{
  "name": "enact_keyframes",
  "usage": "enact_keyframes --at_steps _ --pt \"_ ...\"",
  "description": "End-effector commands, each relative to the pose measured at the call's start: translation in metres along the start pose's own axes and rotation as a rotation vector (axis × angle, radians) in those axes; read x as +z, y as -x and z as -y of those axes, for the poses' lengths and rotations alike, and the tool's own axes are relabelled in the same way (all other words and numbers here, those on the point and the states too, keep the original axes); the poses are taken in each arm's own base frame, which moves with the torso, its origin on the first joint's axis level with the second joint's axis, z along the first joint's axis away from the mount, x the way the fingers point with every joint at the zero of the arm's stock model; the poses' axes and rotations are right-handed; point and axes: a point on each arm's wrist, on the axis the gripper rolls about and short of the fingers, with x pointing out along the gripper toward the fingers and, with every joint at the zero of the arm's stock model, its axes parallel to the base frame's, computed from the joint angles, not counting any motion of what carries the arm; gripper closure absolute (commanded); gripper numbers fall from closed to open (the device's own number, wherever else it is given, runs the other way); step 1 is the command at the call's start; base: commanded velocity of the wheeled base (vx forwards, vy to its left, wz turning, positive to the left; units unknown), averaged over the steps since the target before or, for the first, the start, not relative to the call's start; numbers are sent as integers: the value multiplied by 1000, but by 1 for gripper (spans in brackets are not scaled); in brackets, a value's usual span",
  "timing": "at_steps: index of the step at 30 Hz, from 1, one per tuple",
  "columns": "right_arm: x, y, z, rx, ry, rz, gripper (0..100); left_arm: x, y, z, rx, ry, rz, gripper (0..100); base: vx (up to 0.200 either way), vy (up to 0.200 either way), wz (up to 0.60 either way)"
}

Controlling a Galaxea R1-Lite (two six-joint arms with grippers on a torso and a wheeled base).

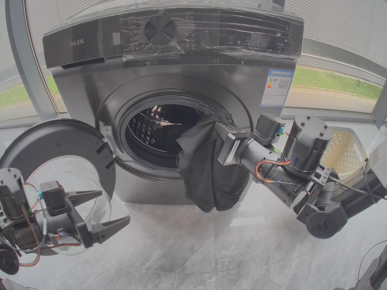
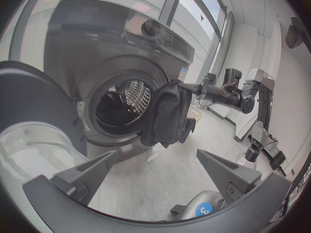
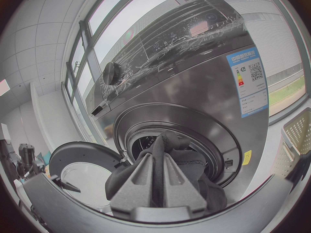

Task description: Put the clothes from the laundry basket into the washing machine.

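**Entry: one garment at the drum mouth, not yet inside**

The front-loading washing machine (image 1: 242, 81) is standing straight ahead of me on the pale floor. Its round door (image 1: 52, 141) is hanging wide open to my left, so access is not the problem. The drum (image 1: 157, 129) is showing bare perforated steel; in the part I am seeing, no clothes are lying inside.

The laundry basket (image 1: 350, 150) is sitting to my right, just beside the machine, behind my right arm. My arm is hiding its bottom, so I cannot tell whether more clothes are waiting there.

The dark garment (image 1: 205, 174) is hanging in front of the right side of the opening. Its top is bunching at the rim, and the rest is drooping past the lower lip over the machine's front panel, clear of the floor.

My right gripper (image 3: 157, 156) is clamping a fold of that cloth between closed fingers, right at the mouth of the drum.

My left gripper (image 1: 115, 206) is hovering low in front of the open door, fingers spread apart and holding nothing, well apart from the garment.

Judgement: the task is in its early part. This piece is lifted and at the opening. Pushing it deeper, releasing it, and checking the basket are what is left.
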Motion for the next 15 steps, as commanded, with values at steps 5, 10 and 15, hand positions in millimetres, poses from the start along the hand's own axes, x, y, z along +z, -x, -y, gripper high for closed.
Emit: enact_keyframes --at_steps 5,10,15 --pt "-5 -16 -4 -13 -12 7 100 -11 -80 -2 -120 36 -150 0 0 0 0" --pt "-4 -14 -6 -7 -13 6 100 -10 -99 -2 -151 66 -163 0 0 0 0" --pt "-1 -12 -6 -3 -16 19 100 -14 -116 -6 -152 105 -189 0 0 0 0"
